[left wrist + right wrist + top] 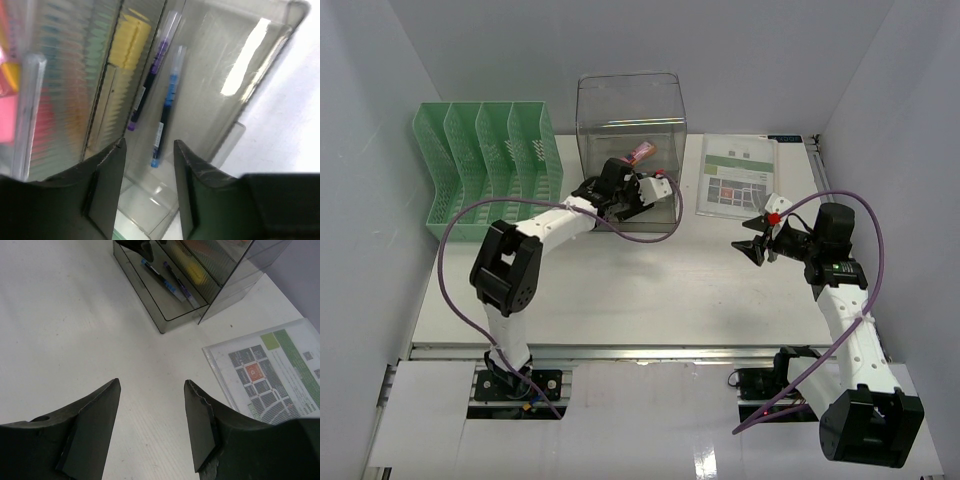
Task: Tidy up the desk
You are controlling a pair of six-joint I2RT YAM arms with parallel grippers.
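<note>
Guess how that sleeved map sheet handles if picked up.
Probably floppy: the sleeved map sheet looks thin and lies flat on the desk. Its clear sleeve likely slides when pushed. Lying flush, its edge may be hard to pinch.

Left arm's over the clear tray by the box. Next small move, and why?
Probably close the left pincer on a pen in the clear tray. It is open and holds nothing, and the purple pen and blue pen lie flat in the tray below it, so it seems to be going for one of them.
</note>
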